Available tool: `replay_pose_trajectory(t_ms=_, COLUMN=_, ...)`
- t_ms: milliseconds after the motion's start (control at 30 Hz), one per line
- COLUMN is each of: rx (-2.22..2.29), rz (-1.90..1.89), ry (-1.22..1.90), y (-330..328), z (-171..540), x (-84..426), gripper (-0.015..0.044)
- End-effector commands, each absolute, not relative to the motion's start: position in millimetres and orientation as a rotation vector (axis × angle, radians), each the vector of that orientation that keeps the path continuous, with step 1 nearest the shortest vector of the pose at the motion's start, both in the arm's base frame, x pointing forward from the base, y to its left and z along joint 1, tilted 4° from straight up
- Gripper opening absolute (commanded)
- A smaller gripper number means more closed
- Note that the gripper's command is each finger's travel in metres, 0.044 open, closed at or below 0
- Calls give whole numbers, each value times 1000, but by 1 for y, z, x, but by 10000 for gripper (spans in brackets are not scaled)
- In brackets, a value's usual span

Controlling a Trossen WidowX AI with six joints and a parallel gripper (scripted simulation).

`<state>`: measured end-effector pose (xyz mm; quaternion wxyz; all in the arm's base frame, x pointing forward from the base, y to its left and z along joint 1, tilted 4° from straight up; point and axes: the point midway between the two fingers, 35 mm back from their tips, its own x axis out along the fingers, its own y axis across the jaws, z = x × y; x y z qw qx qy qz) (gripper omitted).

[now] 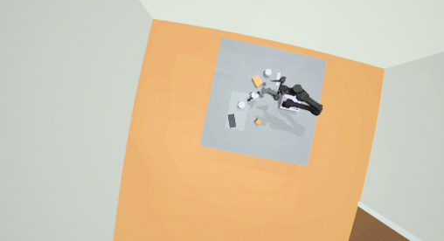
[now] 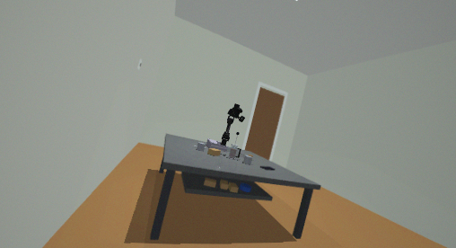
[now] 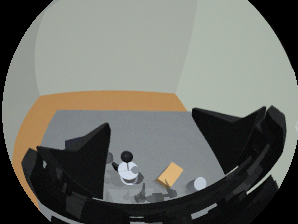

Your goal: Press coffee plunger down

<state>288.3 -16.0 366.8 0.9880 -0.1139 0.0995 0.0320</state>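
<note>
The coffee press (image 1: 254, 95) (image 2: 232, 153) (image 3: 128, 173) stands upright on the grey table, a pale cylinder with a black side handle. Its black plunger knob (image 2: 237, 133) (image 3: 127, 157) is on a thin rod, well above the body in the exterior view. My gripper (image 1: 273, 89) (image 3: 150, 119) is open and empty, held high above the table and to the press's right in the top view. In the wrist view the press shows low, between the fingers but farther off and nearer the left finger. Fine detail of the press is too small to tell.
An orange block (image 1: 257, 80) (image 2: 214, 152) (image 3: 171, 174) and a white cup (image 1: 267, 72) (image 2: 200, 146) (image 3: 200, 183) stand near the press. Another white cup (image 1: 241, 105) (image 2: 248, 160), a dark flat slab (image 1: 232, 120) (image 2: 267, 168) and a small orange cube (image 1: 258, 121) are on its other side.
</note>
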Motion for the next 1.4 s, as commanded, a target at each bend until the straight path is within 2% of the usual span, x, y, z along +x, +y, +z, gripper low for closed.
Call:
replay_pose_trajectory(t_ms=0, rx=25, rz=88, ry=441, y=8, z=307, x=297, gripper=440)
replay_pose_trajectory(t_ms=367, rx=29, rz=103, ry=449, y=15, z=247, x=299, gripper=440)
replay_pose_trajectory(t_ms=1367, rx=28, rz=107, ry=445, y=21, z=230, x=334, gripper=440)
